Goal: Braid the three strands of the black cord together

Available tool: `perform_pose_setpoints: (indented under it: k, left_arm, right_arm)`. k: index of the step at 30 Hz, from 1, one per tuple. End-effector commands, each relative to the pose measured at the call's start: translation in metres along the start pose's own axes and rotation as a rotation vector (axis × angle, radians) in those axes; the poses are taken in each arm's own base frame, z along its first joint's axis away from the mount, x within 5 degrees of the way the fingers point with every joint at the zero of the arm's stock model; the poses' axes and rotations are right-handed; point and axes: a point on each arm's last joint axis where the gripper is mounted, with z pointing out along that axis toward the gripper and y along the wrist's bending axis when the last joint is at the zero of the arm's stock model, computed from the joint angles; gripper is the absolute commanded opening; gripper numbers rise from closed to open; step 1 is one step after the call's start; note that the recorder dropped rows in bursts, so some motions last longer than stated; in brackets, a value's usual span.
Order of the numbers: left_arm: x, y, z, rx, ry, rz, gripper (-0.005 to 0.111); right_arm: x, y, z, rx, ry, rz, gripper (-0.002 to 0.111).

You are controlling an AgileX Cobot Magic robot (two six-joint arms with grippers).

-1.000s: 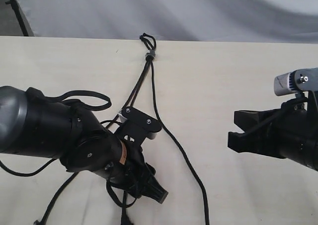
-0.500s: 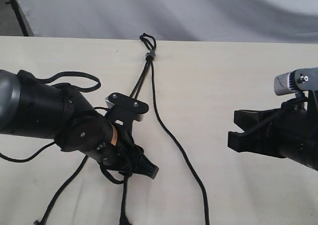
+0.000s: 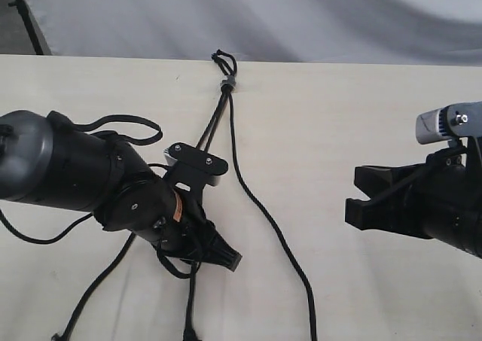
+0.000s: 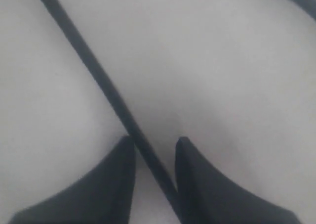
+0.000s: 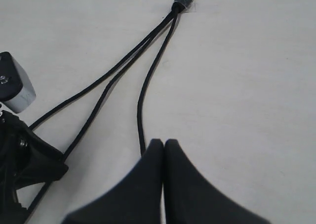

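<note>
Cord reaches table's far edge; rightmost strand well apart from right fingers.

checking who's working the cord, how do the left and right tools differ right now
The left arm's black two-fingered tool has its jaws apart; the right arm's black two-fingered tool has them pressed together. A thin black woven strand runs between the left tool's jaws; nothing sits between the right tool's. Both hover over the pale tabletop.
</note>
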Motion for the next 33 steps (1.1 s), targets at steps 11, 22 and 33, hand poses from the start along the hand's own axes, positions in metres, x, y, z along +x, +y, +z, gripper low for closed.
perform_pose_setpoints:
  k: [11, 22, 33]
  left_arm:
    - [-0.017, 0.071, -0.048, -0.168, -0.083, 0.113, 0.000]
    - [0.012, 0.060, 0.009, -0.083, 0.187, -0.034, 0.000]
    - [0.007, -0.012, -0.019, 0.029, 0.096, 0.218, 0.000]
  right_arm:
    - [-0.001, 0.000, 0.001, -0.002, -0.006, -0.019, 0.000]
    - [-0.001, 0.001, 0.001, -0.003, -0.008, -0.019, 0.000]
    - [0.000, 0.000, 0.001, -0.001, 0.000, -0.019, 0.000]
